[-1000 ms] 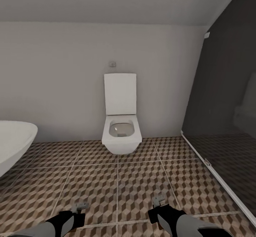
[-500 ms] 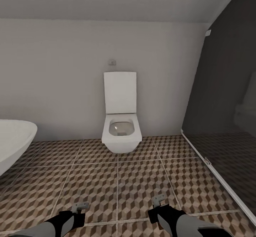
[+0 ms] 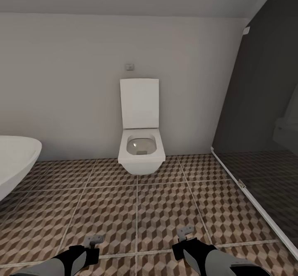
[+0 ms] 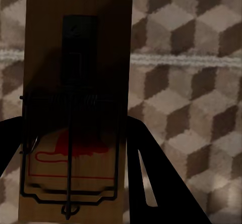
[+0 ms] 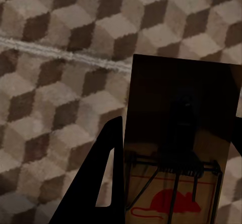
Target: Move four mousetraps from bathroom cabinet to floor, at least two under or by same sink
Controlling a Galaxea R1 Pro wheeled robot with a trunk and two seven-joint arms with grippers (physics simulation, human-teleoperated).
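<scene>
Carrying two mousetraps across the bathroom floor.
My left gripper is clamped on one mousetrap, right gripper on another; light, stiff boards, best pinched by the edges, clear of the wire.

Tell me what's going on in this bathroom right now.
A two-armed robot is facing a white toilet on the patterned bathroom floor, with the edge of a bathtub at one side and a dark glass partition at the other. Each wrist view shows a mousetrap between the fingers: one in the left gripper, the left mousetrap, and one in the right gripper, the right mousetrap. Both are held above the tiles, not yet set down.
</scene>
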